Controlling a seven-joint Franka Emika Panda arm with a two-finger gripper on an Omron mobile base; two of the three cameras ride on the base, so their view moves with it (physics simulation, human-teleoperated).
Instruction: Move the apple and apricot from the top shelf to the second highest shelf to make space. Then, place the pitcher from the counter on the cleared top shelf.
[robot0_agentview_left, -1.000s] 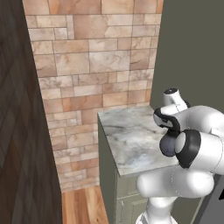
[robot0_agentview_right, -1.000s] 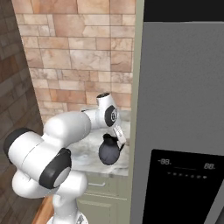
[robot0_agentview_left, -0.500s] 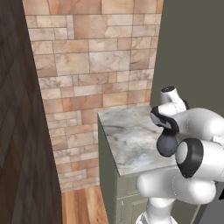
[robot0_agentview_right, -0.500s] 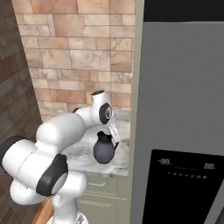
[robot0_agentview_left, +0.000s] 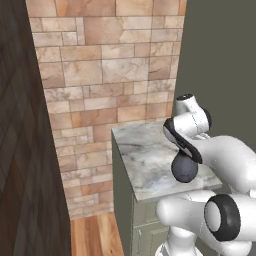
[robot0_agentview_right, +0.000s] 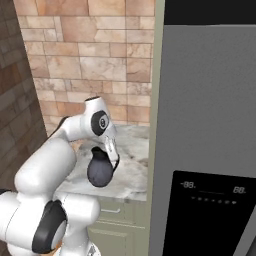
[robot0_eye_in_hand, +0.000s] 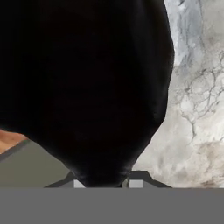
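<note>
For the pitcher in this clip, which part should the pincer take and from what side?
Take the pitcher by its handle, from above. The round belly looks too wide and smooth for the fingers, while the handle offers a span they can close on. The pincer already sits on the handle, with the pitcher hanging over the counter.

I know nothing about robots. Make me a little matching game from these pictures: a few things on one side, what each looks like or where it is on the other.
Things:
1. pitcher
2. counter
3. fridge door
4. wall

Descriptions:
A. tan and brown stone blocks
B. grey, closed, with a dark display panel
C. dark, round-bellied, hanging from the robot's hand above the stone
D. marbled grey-white slab

Pairs: 1-C, 2-D, 3-B, 4-A
</note>
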